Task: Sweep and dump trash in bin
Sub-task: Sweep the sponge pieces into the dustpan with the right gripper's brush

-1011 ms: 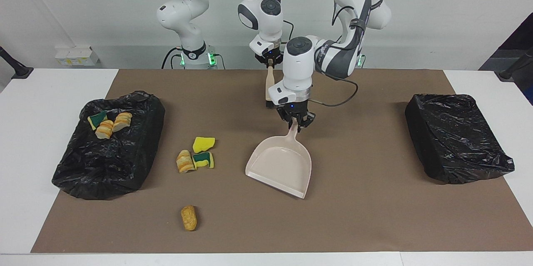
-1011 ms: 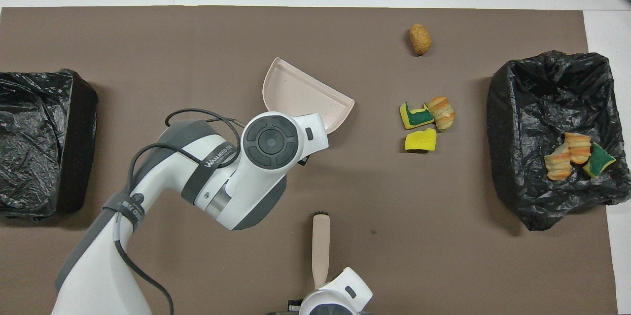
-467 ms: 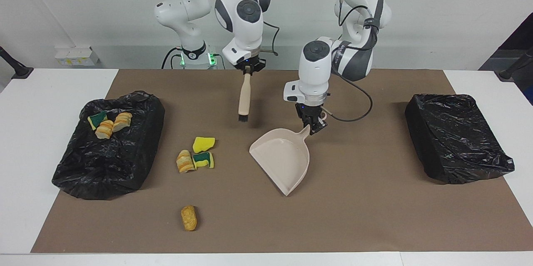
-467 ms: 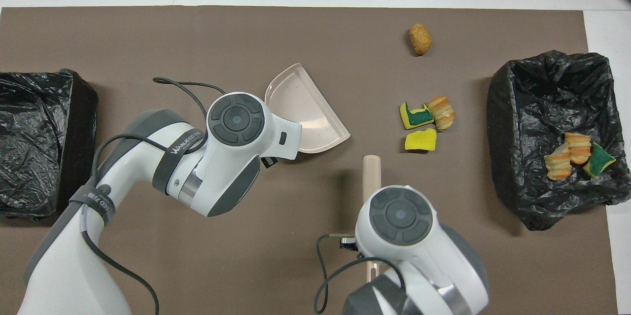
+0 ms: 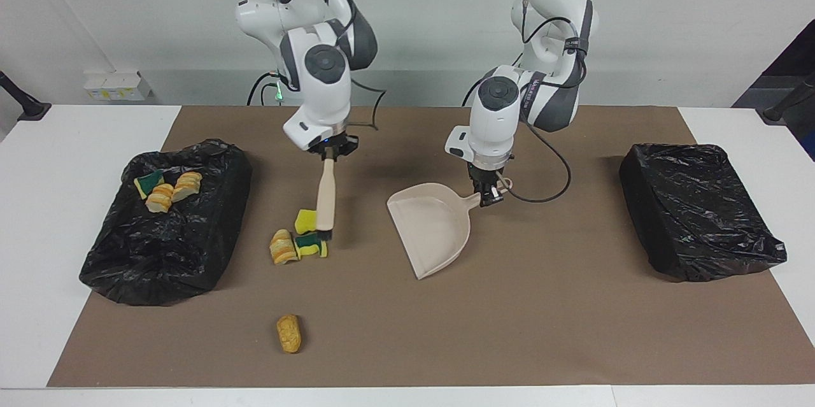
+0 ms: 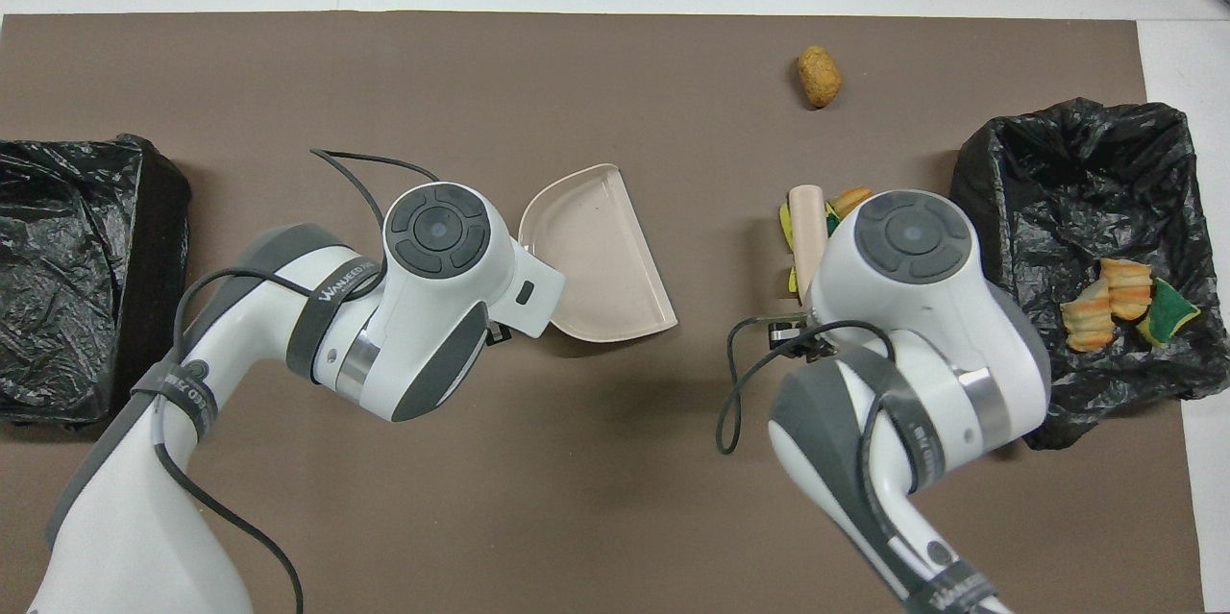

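Note:
My right gripper is shut on the beige handle of a brush. Its dark bristles are at a pile of trash: a yellow sponge scrap, a green-yellow scrap and a bread-like chunk. In the overhead view the brush and my right wrist cover most of the pile. My left gripper is shut on the handle of the beige dustpan, whose mouth faces the pile. The dustpan lies on the mat.
One orange-tan chunk lies alone, farther from the robots. A black-lined bin at the right arm's end holds several trash pieces. A second black-lined bin stands at the left arm's end.
My right arm swung the brush from near the robots out to the pile and raised it. My left gripper turned the dustpan so its mouth faces the pile.

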